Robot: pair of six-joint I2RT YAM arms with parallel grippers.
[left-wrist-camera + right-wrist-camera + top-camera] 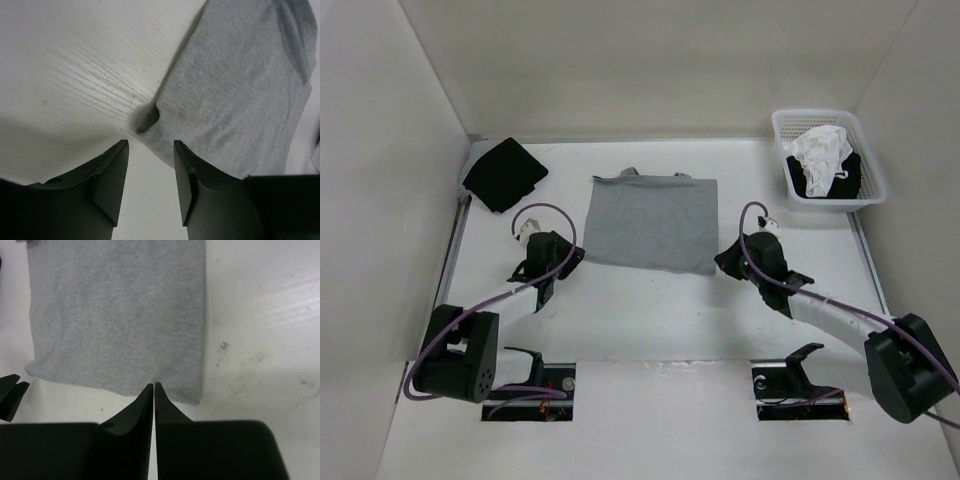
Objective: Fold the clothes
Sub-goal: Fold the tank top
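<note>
Grey tank top (652,224) lay flat on the tabletop (650,320).
Left gripper (150,145) stood open by one corner; right gripper (153,386) was closed, empty.

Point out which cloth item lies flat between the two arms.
The grey top; the black cloth sits far left, white and black clothes fill the basket.

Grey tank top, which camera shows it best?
Top external: the whole grey tank top lies flat, with its straps at the far edge. Left wrist shows only the part around one corner. Right wrist shows its near part, with the straps out of frame.
</note>
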